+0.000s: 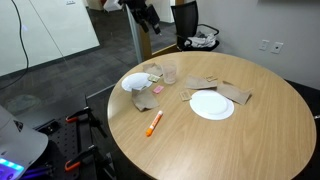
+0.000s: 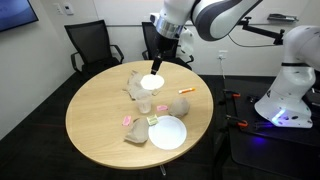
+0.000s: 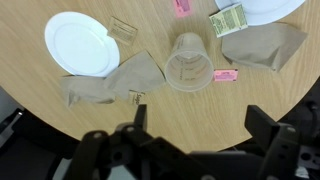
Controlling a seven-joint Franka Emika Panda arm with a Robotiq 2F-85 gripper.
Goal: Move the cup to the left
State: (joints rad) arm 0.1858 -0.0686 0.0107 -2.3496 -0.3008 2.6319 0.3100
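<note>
The cup is a clear plastic tumbler standing upright on the round wooden table, seen from above in the wrist view. It also shows in both exterior views, between brown paper napkins. My gripper is open and empty. It hangs well above the table near its edge, and the cup lies just ahead of the fingers. In both exterior views the gripper is high above the table and touches nothing.
Two white plates of about the same size flank the cup. Brown napkins, pink packets and an orange marker lie around. Black office chairs stand behind the table.
</note>
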